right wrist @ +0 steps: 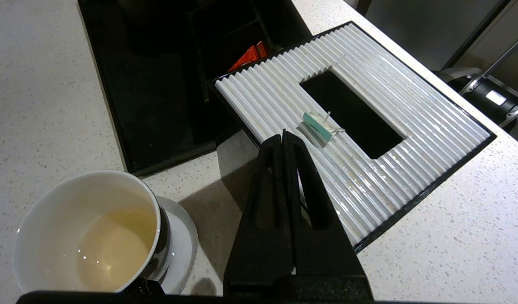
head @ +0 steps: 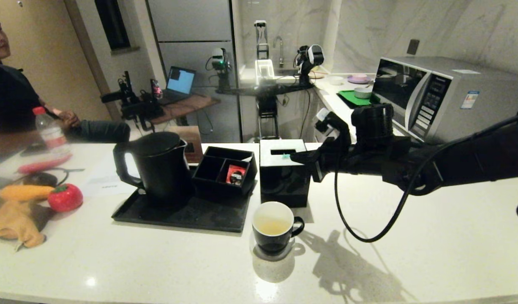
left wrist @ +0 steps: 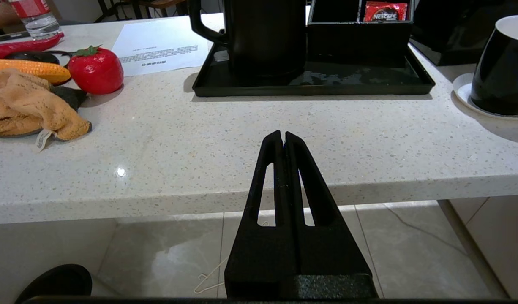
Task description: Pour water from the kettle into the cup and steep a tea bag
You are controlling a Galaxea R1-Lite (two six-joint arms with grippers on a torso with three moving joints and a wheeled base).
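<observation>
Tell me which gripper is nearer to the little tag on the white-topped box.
Right. The right gripper hangs over the box's ribbed top, tips shut just short of the tag. The left gripper sits shut just off the counter's front edge, far from the box.

Kettle on tray; cup right of the tray.

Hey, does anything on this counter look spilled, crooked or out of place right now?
One oddity: a small white and teal tag lies on the ribbed white top of the black box, at the slot's edge. The tray shows wet patches beside the kettle. The cup stands upright on its coaster.
</observation>
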